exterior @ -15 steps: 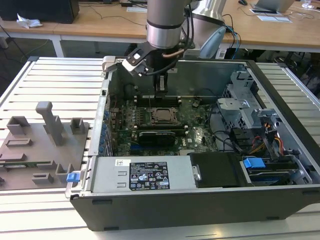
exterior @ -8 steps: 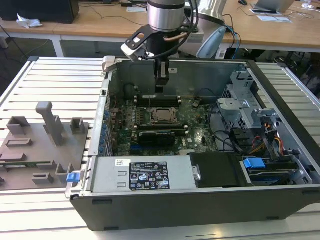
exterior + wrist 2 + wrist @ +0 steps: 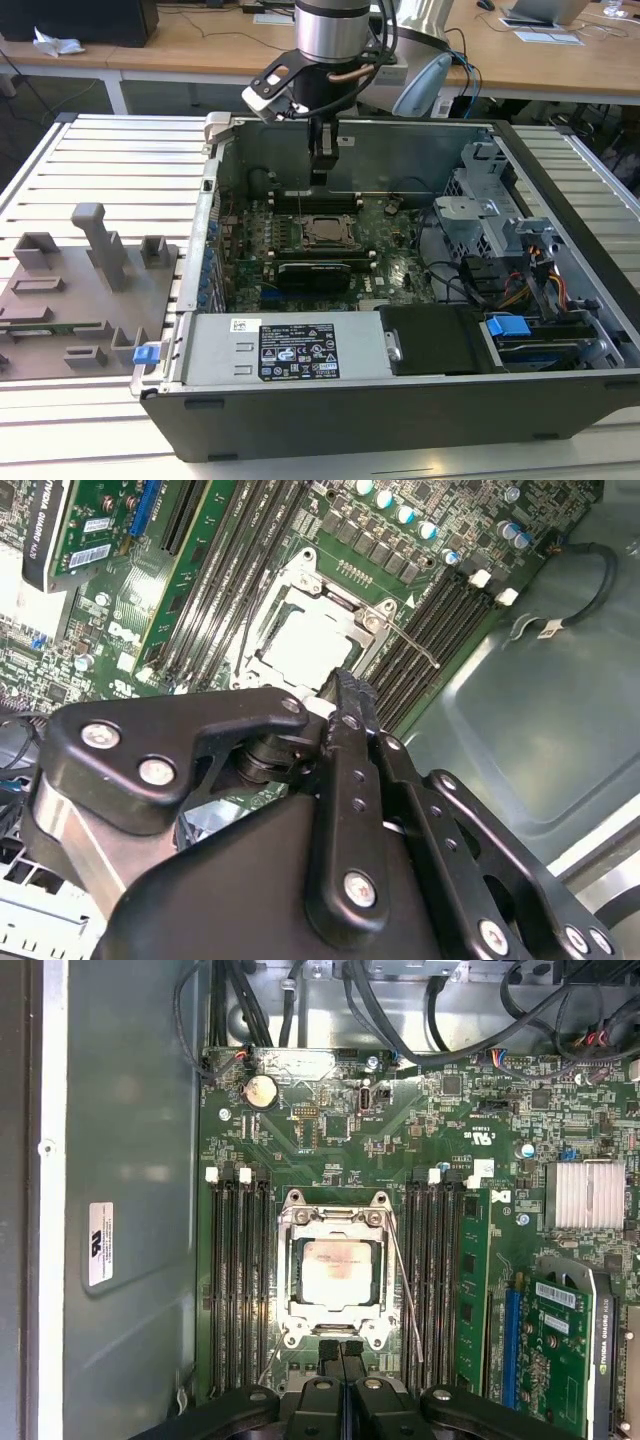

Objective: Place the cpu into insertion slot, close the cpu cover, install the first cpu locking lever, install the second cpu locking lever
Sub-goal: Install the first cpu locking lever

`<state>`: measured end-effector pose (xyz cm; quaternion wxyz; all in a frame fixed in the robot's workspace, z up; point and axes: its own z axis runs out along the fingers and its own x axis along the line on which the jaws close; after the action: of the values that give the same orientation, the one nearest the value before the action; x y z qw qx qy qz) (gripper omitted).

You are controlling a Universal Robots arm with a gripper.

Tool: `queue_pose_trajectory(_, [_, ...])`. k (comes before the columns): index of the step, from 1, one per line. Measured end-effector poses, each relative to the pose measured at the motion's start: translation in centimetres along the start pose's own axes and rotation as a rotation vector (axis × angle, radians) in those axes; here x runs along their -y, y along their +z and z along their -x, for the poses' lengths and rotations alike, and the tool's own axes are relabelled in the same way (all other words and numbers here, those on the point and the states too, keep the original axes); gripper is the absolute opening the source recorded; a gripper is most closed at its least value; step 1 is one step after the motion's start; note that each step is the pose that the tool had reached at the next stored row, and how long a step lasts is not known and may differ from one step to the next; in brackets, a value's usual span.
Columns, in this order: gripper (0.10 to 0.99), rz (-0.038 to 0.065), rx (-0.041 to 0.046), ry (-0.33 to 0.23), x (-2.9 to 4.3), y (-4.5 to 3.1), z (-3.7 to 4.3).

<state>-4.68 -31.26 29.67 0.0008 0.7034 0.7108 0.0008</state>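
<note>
- Exterior view: open computer case (image 3: 420,405) lying on a slatted metal counter (image 3: 100,150); grey holder tray (image 3: 55,300) with upright blocks just beside the case, toward the exterior view's left.
- Arm entering from above; pincer (image 3: 320,176) hanging inside the case over the green board, just behind the chip (image 3: 326,231) and clear of it.
- Black graphics card (image 3: 315,272) just in front of the chip; labelled power supply (image 3: 290,348) along the near wall.
- First wrist view: chip (image 3: 340,1268) seated flat in the socket (image 3: 294,1332), between two banks of long black memory slots (image 3: 240,1280).
- Silvery cover frame (image 3: 335,1216) lying down around the chip, metal top showing through its square window.
- Thin wire lever (image 3: 405,1295) slanting away from the socket's side across the neighbouring memory slots, not tucked in.
- Pincer fingertips (image 3: 330,1352) pressed together, nothing between them, just off one edge of the cover frame.
- Round coin battery (image 3: 261,1091) and finned silver heat sink (image 3: 585,1195) elsewhere on the board.
- Second wrist view: black pincer linkage in the foreground, tips closed and empty, beside a corner of the socket.
</note>
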Motion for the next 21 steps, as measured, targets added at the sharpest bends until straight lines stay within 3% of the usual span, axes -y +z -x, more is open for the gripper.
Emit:
queue_pose_trajectory(5, [0.106,0.0,0.0,-0.01,0.0,-0.01,0.0])
queue_pose_trajectory(11, [0.106,0.0,-0.0002,-0.116,0.0,-0.01,0.0])
queue_pose_trajectory(14, [0.106,0.0,-0.0006,-0.24,0.0,-0.01,0.0])
queue_pose_trajectory(21, [0.106,0.0,-0.0009,-0.394,0.0,-0.01,0.0])
